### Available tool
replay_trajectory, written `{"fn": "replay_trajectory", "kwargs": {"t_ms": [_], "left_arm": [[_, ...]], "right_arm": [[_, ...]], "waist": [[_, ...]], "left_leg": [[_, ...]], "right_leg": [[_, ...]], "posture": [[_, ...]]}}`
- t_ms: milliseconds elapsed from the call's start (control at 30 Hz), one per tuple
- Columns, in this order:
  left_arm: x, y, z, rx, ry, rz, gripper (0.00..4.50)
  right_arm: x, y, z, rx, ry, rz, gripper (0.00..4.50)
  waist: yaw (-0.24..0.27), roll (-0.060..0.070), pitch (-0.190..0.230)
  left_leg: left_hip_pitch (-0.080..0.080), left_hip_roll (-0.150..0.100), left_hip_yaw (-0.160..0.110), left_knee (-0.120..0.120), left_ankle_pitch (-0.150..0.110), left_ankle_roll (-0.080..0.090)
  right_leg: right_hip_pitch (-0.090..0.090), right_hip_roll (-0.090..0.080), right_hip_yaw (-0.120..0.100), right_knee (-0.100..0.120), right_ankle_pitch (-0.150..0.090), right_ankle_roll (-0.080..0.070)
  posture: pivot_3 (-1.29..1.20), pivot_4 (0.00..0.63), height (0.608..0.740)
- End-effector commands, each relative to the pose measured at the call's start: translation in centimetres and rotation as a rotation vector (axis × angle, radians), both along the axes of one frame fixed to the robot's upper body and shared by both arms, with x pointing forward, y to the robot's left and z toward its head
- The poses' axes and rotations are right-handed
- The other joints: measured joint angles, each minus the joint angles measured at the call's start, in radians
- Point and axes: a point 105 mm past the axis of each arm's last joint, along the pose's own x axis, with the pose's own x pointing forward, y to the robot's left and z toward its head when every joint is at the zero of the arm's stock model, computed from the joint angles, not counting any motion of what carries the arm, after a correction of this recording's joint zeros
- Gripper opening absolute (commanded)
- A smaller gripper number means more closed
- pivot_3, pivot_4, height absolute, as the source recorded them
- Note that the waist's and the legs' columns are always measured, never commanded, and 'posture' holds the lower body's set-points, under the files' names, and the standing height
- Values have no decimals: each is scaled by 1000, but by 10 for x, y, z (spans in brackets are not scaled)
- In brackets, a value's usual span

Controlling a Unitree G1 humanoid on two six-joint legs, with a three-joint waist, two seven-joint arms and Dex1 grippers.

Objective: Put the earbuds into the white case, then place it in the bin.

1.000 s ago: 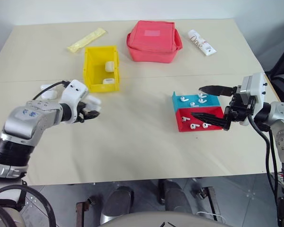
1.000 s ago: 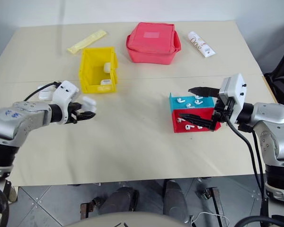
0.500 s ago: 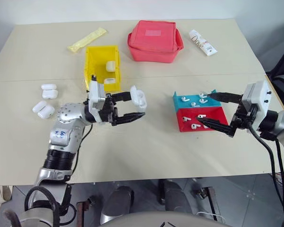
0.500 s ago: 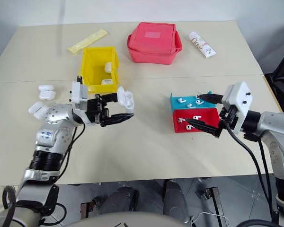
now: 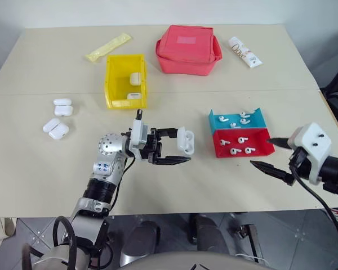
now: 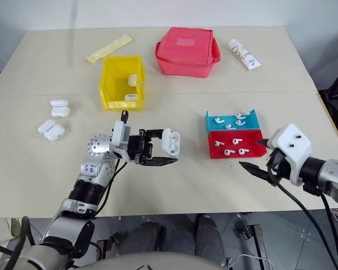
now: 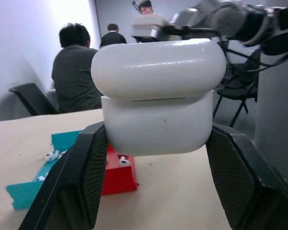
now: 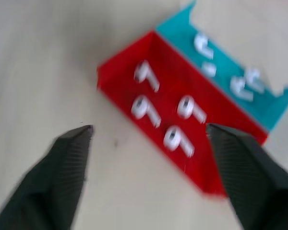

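The right gripper (image 5: pixel 272 154) is seen spread open and empty, hanging just beside the red tray (image 5: pixel 242 144). The earbuds (image 8: pixel 146 109) are found straight ahead between its fingers, so it's the nearer arm. The white case (image 5: pixel 185 140) is pinched by the left gripper (image 5: pixel 179 146), mid-table, well short of the bin (image 5: pixel 124 82).

Silver-grey jointed metal left arm (image 5: pixel 108 163), blue marking; white blocky wrist housings; black tapered ribbed fingers (image 8: pixel 62 177); black cables.
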Motion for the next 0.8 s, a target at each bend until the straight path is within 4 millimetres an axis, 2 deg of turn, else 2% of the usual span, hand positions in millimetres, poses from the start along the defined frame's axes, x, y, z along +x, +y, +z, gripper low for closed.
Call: {"fn": "replay_trajectory", "kwargs": {"t_ms": [33,200,300,367,567,800], "left_arm": [[0,3,10,-24,-40,23,2724],[-4,5,11,-38,-16,33,2724],[-3,5,10,-37,-10,45,2724],[-4,5,10,-39,-9,52,2724],[-10,0,9,-45,-17,42,2724],[-19,-1,5,-41,-21,24,2724]], "right_arm": [[-13,3,14,-54,-30,-1,3211],[-26,3,14,-77,-14,-19,3211],[-27,4,15,-68,-18,-35,2559],[-29,7,16,-75,-10,-22,1919],[-19,16,15,-152,66,66,1919],[11,15,12,-283,139,140,1919]], "waist": [[3,0,0],[6,0,0],[10,0,0],[12,0,0],[13,0,0],[11,0,1]], "left_leg": [[0,0,0,0,0,0],[1,0,0,0,0,1],[1,0,0,0,0,1],[1,0,0,0,0,1],[1,0,1,0,0,1],[1,0,1,0,0,1]], "right_leg": [[0,0,0,0,0,0],[1,1,0,-1,0,0],[2,1,0,-1,0,1],[2,1,0,-1,0,1],[2,0,0,-2,1,1],[2,0,0,-3,1,1]], "posture": [[0,150,740],[0,150,740],[0,150,740],[0,150,740],[0,150,740],[0,150,740]]}}
